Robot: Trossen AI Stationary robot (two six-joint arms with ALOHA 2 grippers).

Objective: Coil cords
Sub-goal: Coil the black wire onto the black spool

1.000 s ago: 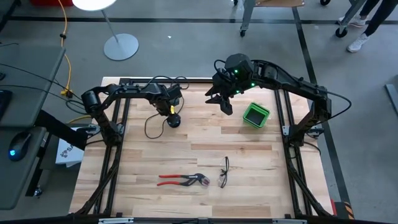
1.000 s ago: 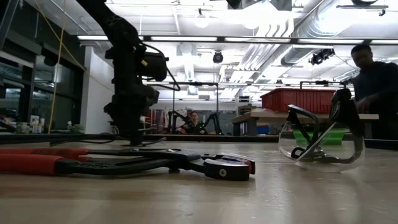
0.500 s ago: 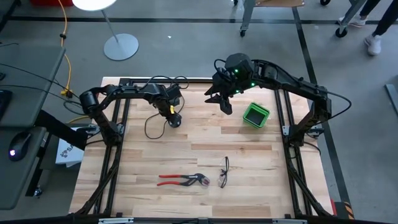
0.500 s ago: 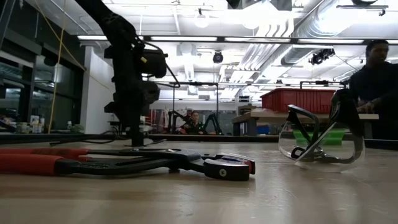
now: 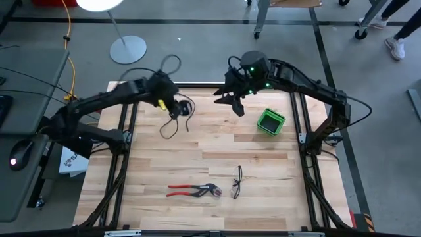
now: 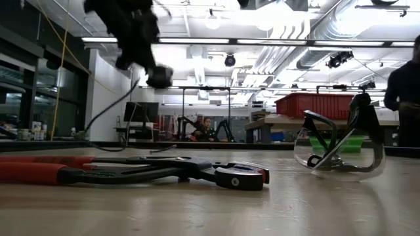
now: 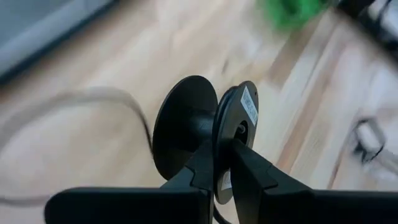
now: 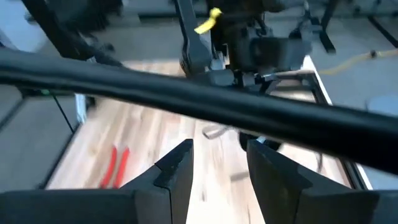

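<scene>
Pliers (image 5: 193,190) with red handles are lying near the counter's (image 5: 217,148) front edge, just beside clear safety glasses (image 5: 237,182); a green bin (image 5: 270,122) is sitting toward the right side. Nothing is crowding the reel (image 7: 211,134), which the left hand (image 7: 222,163) is pinching by one flange, lifted clear of the wood near the back left (its axle lying roughly level). Its cord (image 5: 172,125) is trailing down in a loose loop. The right hand (image 5: 231,103) is hovering open and empty beside the bin.

One camera looks straight down on the whole bench (image 5: 197,141). Another sits at bench level, close behind red pliers (image 6: 131,172), which both views share. Wrist cameras look past their claws.
</scene>
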